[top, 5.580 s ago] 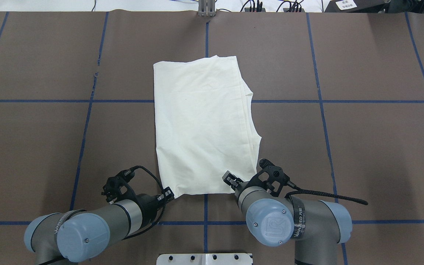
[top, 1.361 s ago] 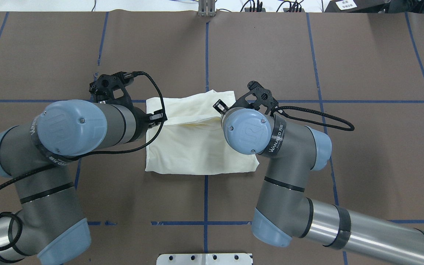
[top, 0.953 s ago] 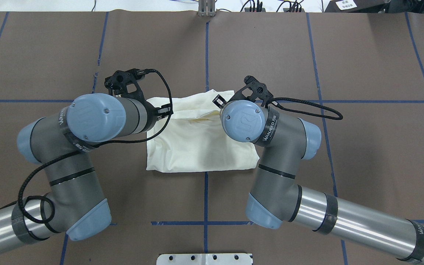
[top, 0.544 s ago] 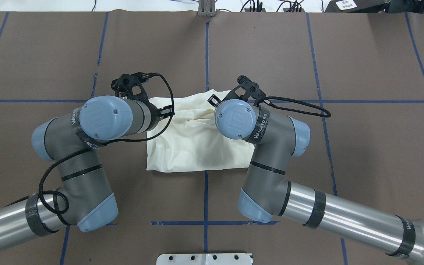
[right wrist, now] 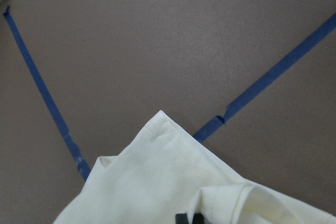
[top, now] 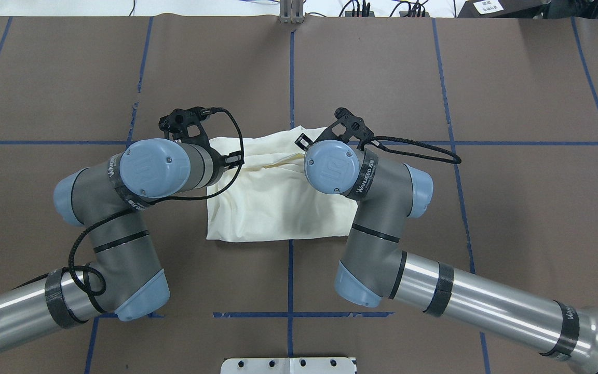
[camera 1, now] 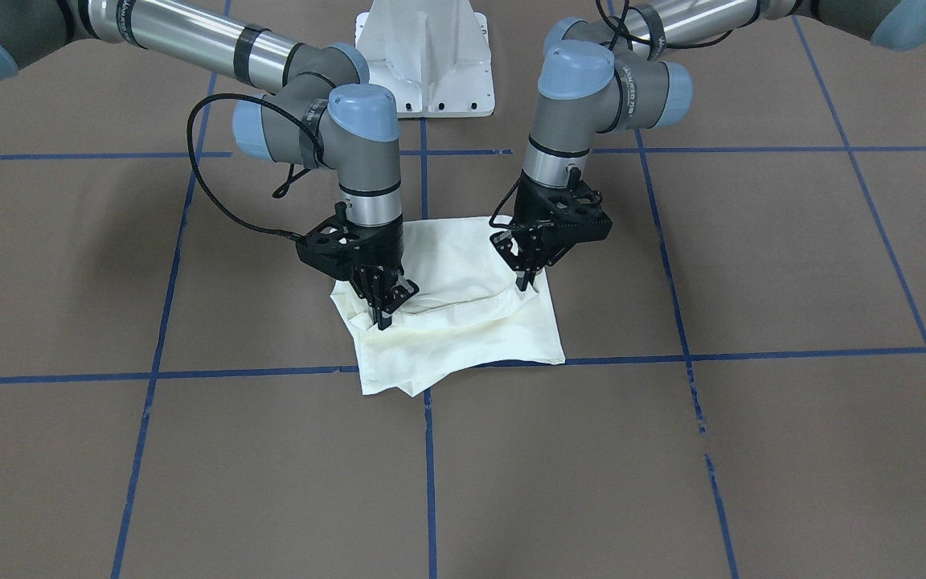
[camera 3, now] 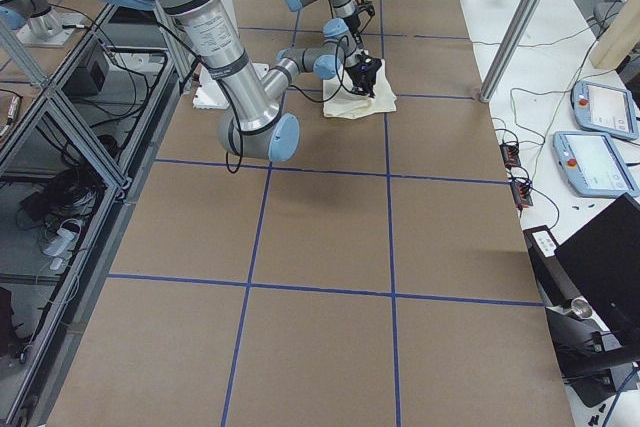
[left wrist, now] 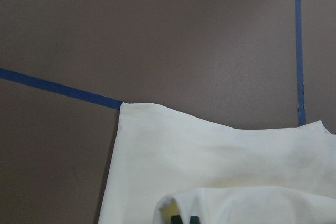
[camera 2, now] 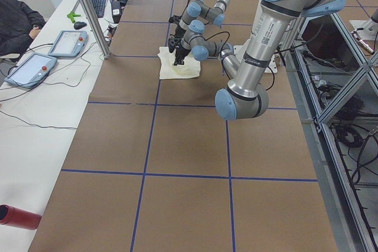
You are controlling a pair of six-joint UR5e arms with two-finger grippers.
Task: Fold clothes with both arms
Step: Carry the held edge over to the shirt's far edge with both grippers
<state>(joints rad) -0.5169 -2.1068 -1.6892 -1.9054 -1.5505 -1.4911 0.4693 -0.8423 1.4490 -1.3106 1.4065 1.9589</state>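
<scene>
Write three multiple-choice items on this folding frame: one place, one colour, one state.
1. Where is the T-shirt?
A. in a basket
B. on the table, between the left gripper and the right gripper
C. at the table's far edge

2. What colour are the tape lines?
A. red
B. yellow
C. blue

3. What state is the T-shirt in?
A. folded over on itself
B. spread in one flat layer
C. hanging clear of the table

Answers:
1 B, both grippers pinch its upper layer, one at each side.
2 C, blue lines cross the brown table.
3 A, the front-facing view shows a second layer lying over the lower one.
</scene>
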